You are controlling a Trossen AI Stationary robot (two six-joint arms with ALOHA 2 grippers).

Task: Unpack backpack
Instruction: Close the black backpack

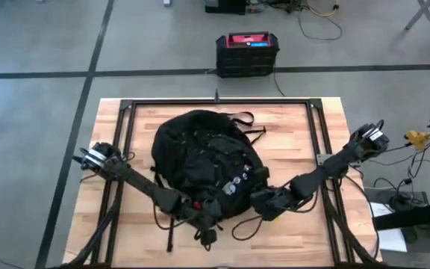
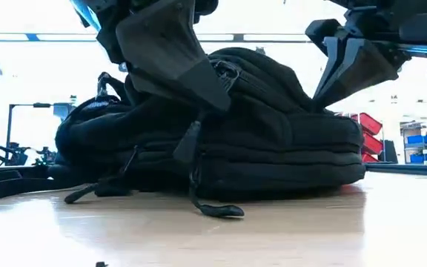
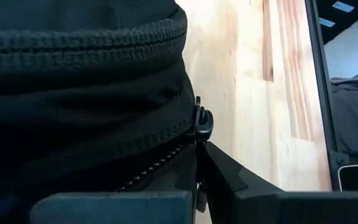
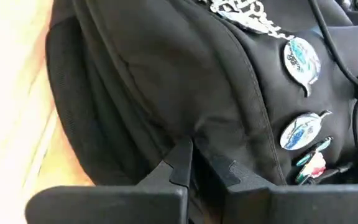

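- High view: a pale wooden surface (image 1: 290, 127) with a dark metal frame stands on a grey floor crossed by dark lines; a black box with a red top (image 1: 246, 54) sits on the floor beyond the far edge. The backpack (image 1: 200, 161) lies flat at the centre of the surface, straps loose around it. Both dark arms reach inward from the sides; the left pincer (image 1: 204, 217) meets the pack's near edge, the right pincer (image 1: 263, 200) its near right edge.
- Low view: the backpack (image 2: 221, 141) rests on the glossy wood, a zipper pull (image 2: 221, 210) trailing onto it. Behind lies a bright room with red and blue bins (image 2: 391, 141) at the right. Both pincers descend from above onto the top of the pack.
- Left wrist view: the left pincer's fingers (image 3: 229, 177) are drawn together on a zipper slider (image 3: 202, 121) at the pack's seam; bare wood lies beyond.
- Right wrist view: the right pincer's fingers (image 4: 182, 163) stand close together, nipping a fold of black fabric just beside two leaf-shaped tags (image 4: 303, 93).
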